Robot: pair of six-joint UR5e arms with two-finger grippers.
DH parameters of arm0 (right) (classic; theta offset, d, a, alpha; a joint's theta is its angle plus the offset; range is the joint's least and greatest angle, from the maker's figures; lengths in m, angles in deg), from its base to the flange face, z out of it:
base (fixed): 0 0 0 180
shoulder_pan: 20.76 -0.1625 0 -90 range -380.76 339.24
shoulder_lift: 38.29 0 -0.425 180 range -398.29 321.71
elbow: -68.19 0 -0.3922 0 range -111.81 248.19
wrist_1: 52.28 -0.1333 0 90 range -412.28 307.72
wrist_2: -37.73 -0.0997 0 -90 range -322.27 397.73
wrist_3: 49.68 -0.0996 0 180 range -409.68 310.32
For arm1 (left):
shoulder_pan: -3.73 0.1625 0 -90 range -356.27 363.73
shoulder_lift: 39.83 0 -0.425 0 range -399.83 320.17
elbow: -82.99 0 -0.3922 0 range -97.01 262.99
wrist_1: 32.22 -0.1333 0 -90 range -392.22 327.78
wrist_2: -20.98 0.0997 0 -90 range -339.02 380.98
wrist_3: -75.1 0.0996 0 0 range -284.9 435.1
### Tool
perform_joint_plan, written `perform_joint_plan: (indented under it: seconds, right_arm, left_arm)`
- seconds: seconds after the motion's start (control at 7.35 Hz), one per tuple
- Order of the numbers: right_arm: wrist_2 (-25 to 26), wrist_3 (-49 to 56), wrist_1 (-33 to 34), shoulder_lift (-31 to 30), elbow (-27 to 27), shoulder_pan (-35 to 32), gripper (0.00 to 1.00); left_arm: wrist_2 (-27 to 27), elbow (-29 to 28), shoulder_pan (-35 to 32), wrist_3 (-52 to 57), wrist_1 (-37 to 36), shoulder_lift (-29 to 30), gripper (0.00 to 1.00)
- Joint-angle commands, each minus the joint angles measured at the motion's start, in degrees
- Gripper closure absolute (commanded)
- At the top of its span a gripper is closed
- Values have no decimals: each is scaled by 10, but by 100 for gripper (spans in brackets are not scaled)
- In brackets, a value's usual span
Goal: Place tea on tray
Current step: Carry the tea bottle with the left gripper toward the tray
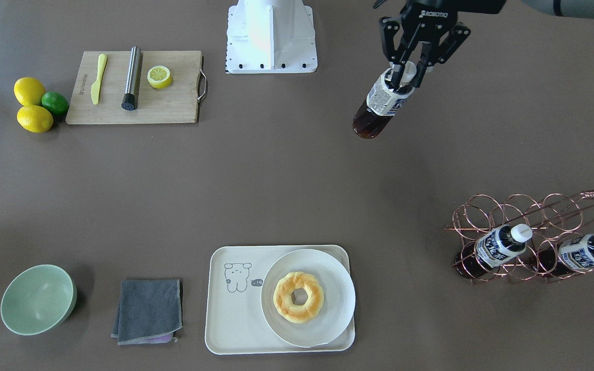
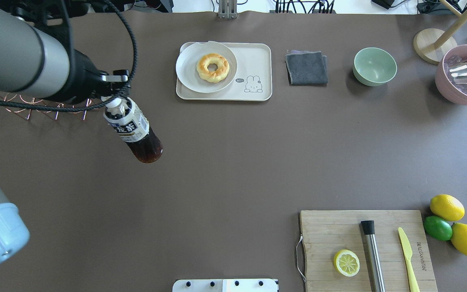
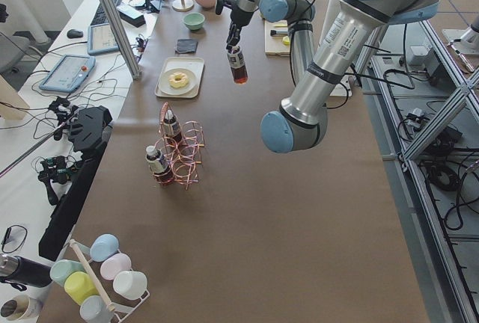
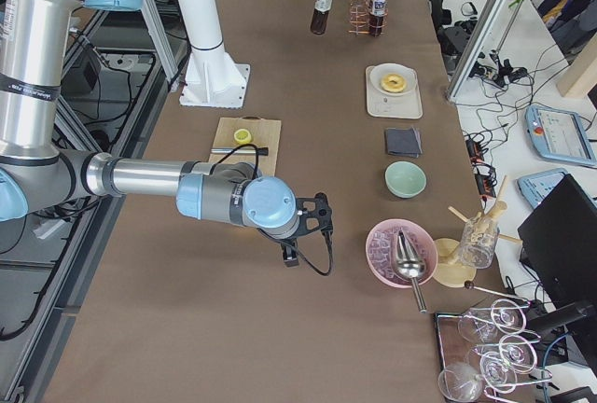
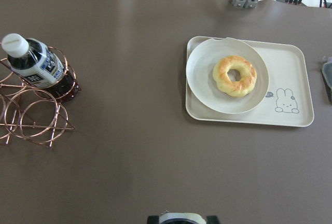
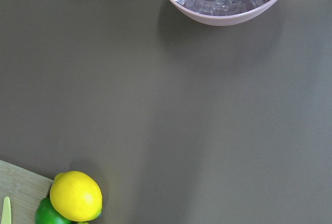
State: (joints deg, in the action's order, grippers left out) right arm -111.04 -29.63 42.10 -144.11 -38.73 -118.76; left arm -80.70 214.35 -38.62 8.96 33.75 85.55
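In the overhead view the left arm point(image 2: 14, 61) covers most of the left gripper point(image 2: 115, 101) and of the copper rack point(image 2: 26, 111) beside it, and in the front view the fingers point(image 1: 393, 76) hide part of the white cap point(image 1: 409, 66) of the tea point(image 1: 383, 99). The right gripper point(image 4: 315, 215) shows only in the right side view, its jaws wide open. Near it, the pink ice bowl point(image 6: 228, 18) is cut by the upper edge of the wrist view, the lime point(image 6: 49, 214) by the lower edge.
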Motion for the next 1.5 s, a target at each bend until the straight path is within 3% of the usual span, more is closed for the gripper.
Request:
perform_joint_plan:
  seconds: [0.0,0.41,0.54,0.82,1.36]
  right_arm:
    - [50,-18,0,41,-1,40,0]
    - [66,-28,-1,49,-6,55,0]
    - [67,-28,0,49,-7,58,0]
    - [68,-31,0,48,-7,61,0]
    - [67,-47,0,42,-7,61,0]
  left_arm:
    - [99,-70,105,-77,-20,75,100]
    - [156,-176,168,-115,-15,158,100]
    - [176,-193,186,-123,-12,159,100]
    - [189,-217,207,-127,29,155,100]
    - [190,-220,217,-136,40,149,100]
